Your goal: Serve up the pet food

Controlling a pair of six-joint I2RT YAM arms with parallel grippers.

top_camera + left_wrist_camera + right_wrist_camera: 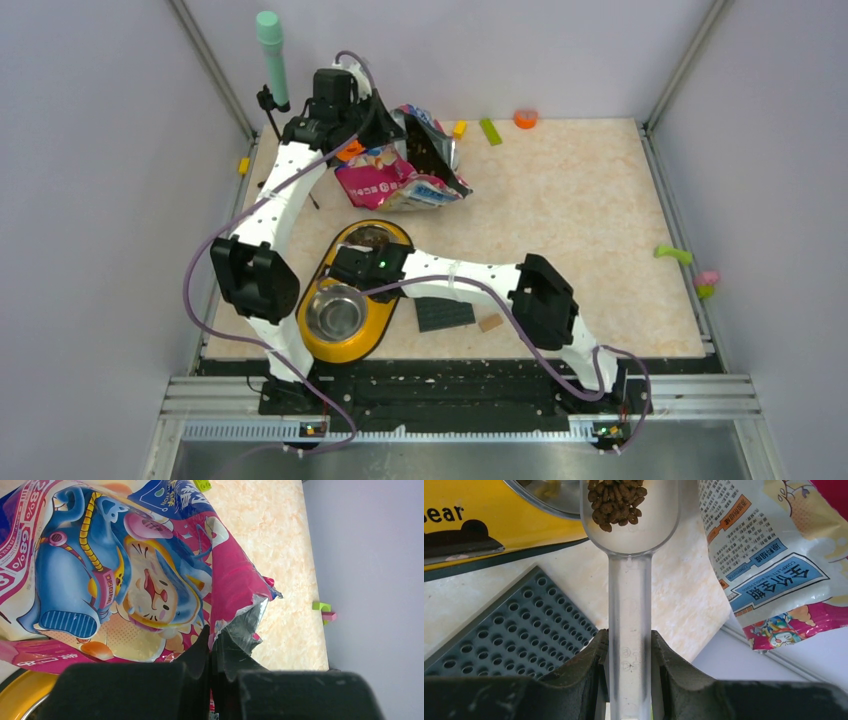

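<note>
The glossy blue-pink cartoon-cat bag [395, 178] lies at the far left of the table, its torn silver-lined mouth raised. My left gripper [212, 641] is shut on the bag's torn edge; in the top view it is at the bag's mouth [392, 132]. My right gripper [629, 650] is shut on the handle of a clear plastic scoop [630, 525]. The scoop holds a small heap of brown kibble [616, 497], and its head reaches over the rim of the far steel bowl [549, 500]. That bowl [372, 238] and an empty near bowl [335, 312] sit in a yellow feeder [385, 318].
A dark grey studded baseplate [445, 313] and a small tan block [490, 323] lie right of the feeder. A green-capped stand [270, 45] is at the far left corner. Small toy bricks [490, 131] lie along the far edge, and others [674, 254] by the right wall.
</note>
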